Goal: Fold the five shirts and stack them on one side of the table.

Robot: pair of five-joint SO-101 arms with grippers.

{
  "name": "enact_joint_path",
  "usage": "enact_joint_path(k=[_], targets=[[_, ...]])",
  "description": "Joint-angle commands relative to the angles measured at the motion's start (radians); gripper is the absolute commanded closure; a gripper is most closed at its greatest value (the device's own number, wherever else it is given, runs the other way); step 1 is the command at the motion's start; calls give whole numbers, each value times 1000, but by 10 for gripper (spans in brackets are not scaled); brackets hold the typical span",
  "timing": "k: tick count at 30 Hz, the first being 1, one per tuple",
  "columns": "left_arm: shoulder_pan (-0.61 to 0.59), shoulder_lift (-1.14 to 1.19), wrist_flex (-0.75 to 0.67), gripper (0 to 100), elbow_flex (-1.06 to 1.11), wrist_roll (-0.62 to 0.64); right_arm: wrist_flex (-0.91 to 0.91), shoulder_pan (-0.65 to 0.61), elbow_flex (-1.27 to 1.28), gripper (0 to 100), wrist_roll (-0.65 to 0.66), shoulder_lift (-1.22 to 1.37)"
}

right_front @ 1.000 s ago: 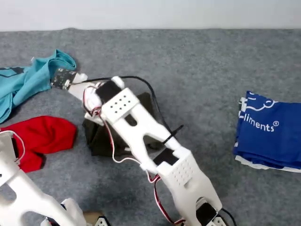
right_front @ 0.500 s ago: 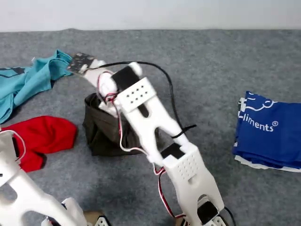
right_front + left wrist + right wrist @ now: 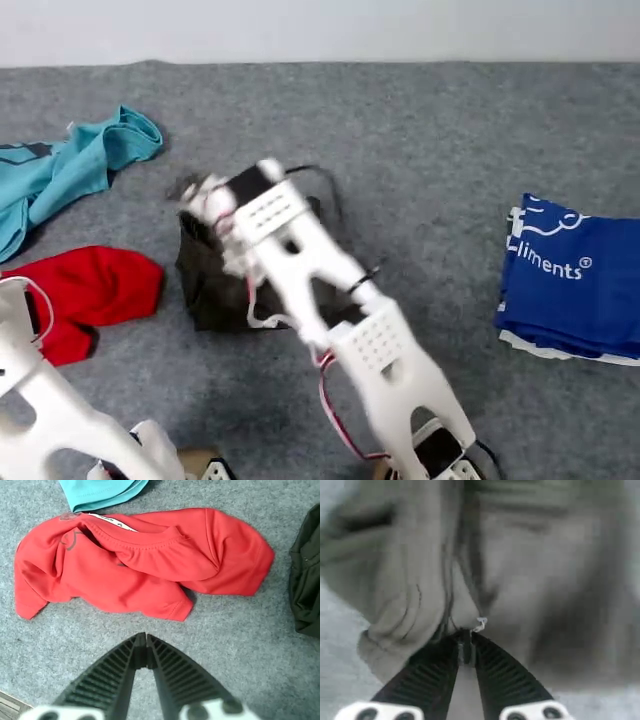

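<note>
A dark olive shirt [image 3: 210,290] lies bunched in the middle of the grey table, and it looms close in the right wrist view [image 3: 545,580]. My right gripper [image 3: 465,640] is over its middle, shut with a fold of the fabric at its tips. A crumpled red shirt [image 3: 95,285] lies to the left. My left gripper [image 3: 146,641] hangs shut and empty just short of the red shirt [image 3: 125,565]. A teal shirt [image 3: 70,170] is heaped at the far left. A folded blue shirt [image 3: 575,275] rests at the right edge.
A white folded layer [image 3: 535,345] peeks out under the blue shirt. The left arm's white body [image 3: 40,400] fills the near left corner. The dark shirt's edge [image 3: 307,590] and the teal shirt's hem [image 3: 100,490] border the left wrist view. Bare grey table [image 3: 430,150] spreads beyond the arms.
My right gripper swung from beside the teal shirt down and to the right, over the dark shirt's middle. The dark shirt has bunched tighter. The left arm stayed put.
</note>
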Motion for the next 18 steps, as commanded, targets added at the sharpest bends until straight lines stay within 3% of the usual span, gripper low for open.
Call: enact_joint_path(k=[1, 6, 12, 18], targets=[[-55, -28, -20, 992, -62, 12, 27, -150, -41, 989, 8, -30], [-112, -26, -20, 992, -105, 8, 36, -200, -203, 989, 8, -68], [-100, -26, -20, 992, -108, 8, 35, 19, -292, 988, 6, -97], [132, -25, 21, 992, -104, 11, 25, 231, -295, 988, 8, -90]])
